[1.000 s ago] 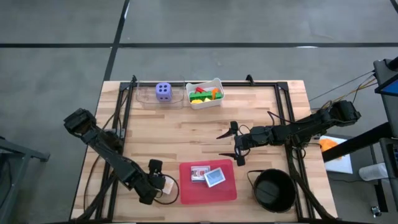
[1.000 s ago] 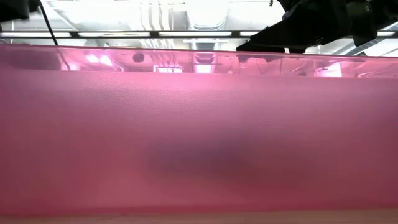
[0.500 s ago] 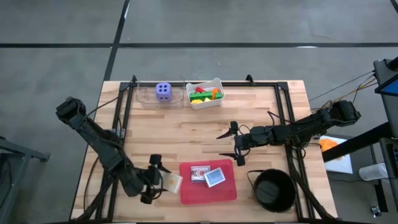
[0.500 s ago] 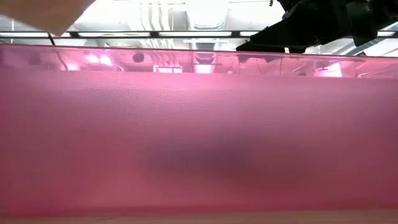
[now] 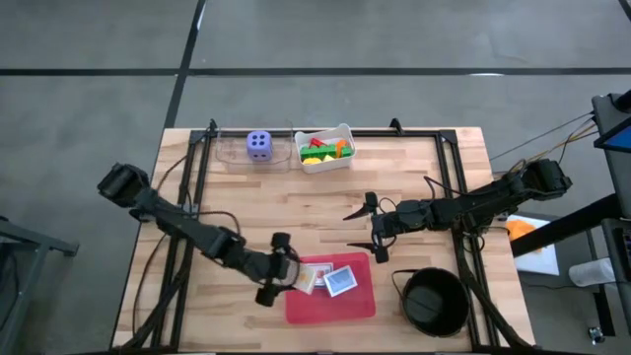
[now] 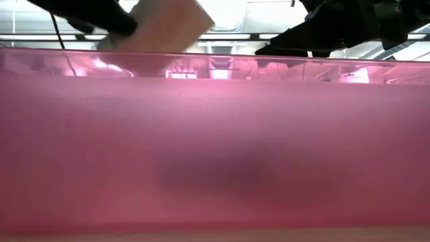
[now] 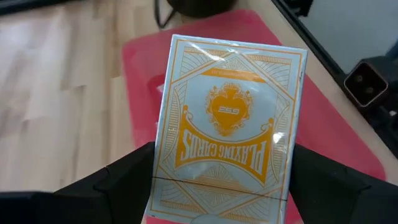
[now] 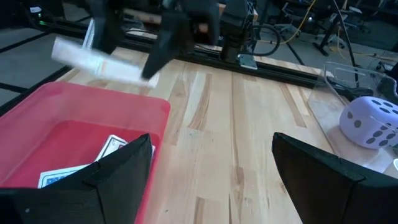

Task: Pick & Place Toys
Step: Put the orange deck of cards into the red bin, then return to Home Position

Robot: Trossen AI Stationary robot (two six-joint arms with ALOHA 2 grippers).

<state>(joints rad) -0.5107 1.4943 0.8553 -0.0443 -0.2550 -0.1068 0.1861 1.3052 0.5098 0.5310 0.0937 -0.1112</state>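
Orange card pack (image 7: pixel 227 134), flat, glossy, in left fingers (image 7: pixel 124 177)

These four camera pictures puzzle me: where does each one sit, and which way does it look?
High view: overhead, straight down on the table, both arms.
Low view: table height, blocked by the pink tray; arms above.
Left wrist view: on the left arm, past its fingers gripping the orange card pack.
Right wrist view: on the right arm, across the wood toward the purple die.
Shared: pack and tray appear in all four.
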